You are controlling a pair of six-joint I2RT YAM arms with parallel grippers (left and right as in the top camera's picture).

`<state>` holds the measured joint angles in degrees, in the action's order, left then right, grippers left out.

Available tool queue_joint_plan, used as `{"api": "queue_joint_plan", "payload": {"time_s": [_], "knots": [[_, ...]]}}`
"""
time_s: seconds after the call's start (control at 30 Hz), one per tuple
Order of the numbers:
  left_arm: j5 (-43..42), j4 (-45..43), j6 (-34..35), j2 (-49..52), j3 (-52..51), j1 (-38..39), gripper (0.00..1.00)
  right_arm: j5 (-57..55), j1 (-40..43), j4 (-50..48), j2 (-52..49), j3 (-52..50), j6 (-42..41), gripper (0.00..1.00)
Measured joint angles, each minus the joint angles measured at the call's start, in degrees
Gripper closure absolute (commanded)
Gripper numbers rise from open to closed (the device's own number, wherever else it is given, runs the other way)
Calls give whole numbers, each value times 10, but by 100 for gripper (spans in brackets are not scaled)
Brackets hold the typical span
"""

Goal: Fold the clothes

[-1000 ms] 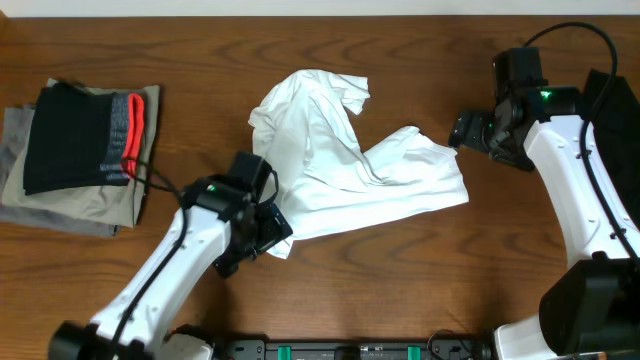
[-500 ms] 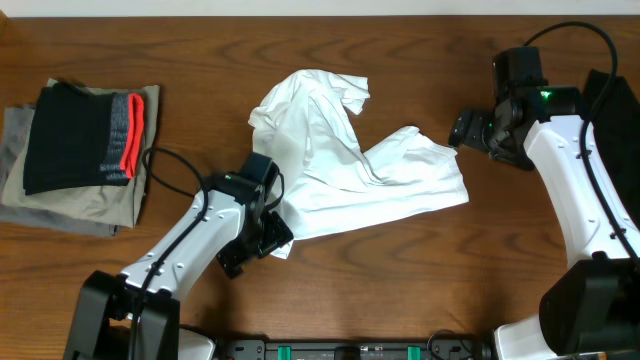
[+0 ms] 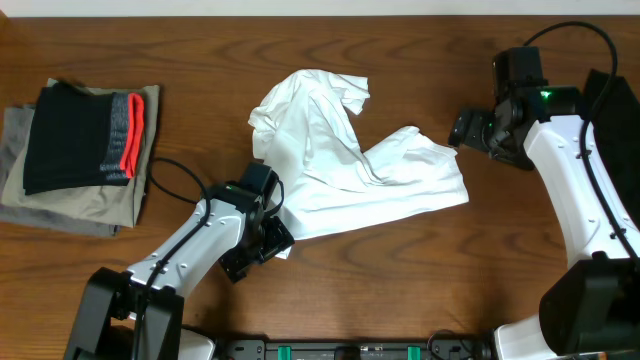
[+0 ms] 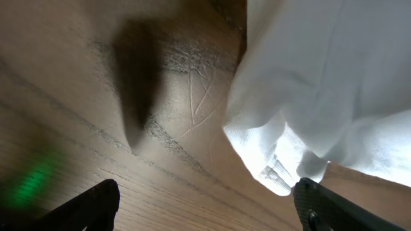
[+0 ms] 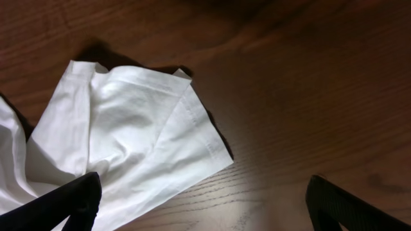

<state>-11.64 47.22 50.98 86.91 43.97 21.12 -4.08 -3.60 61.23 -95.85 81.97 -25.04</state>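
The clothes are one white T-shirt (image 3: 340, 165), lying crumpled and spread across the middle of the wooden table. My left gripper (image 3: 268, 240) is at its lower left corner. In the left wrist view that gripper (image 4: 209, 215) is open just above the wood, and the shirt's hemmed corner (image 4: 282, 154) lies beside the right finger (image 4: 327, 205), not clamped. My right gripper (image 3: 462, 130) hovers open at the shirt's upper right edge. In the right wrist view it (image 5: 205, 215) stands wide, its left finger (image 5: 70, 202) over the sleeve (image 5: 135, 128), the shirt's edge and bare wood between the jaws.
At the far left a folded black garment with a red-and-grey band (image 3: 75, 135) lies on a stack of olive-grey garments (image 3: 70, 205). A dark object (image 3: 622, 95) sits at the right edge. A black rail (image 3: 350, 350) runs along the table's front.
My left arm has lowered its gripper toward the table at the shirt's lower left corner. The right arm and the shirt have not moved.
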Motion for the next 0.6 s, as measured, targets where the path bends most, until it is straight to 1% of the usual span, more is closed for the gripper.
{"api": "queue_joint_plan", "payload": {"time_s": [0.1,0.13,0.3,0.33,0.37,0.4,0.47,0.6], "knots": [[0,0,-1,0,0,0,9,0,0,6,0,0,0,1],[0,0,-2,0,0,0,5,0,0,9,0,0,0,1],[0,-2,-9,2,-1,0,6,0,0,26,0,-6,0,1],[0,-2,-11,4,-1,0,10,0,0,27,0,-9,0,1],[0,-2,-12,6,-1,0,17,0,0,27,0,-11,0,1],[0,-2,-12,9,-1,0,21,0,0,28,0,-12,0,1],[0,-4,-18,15,-1,0,23,0,0,29,0,-14,0,1],[0,-7,-26,24,-2,0,23,0,0,38,0,-14,-2,1]]}}
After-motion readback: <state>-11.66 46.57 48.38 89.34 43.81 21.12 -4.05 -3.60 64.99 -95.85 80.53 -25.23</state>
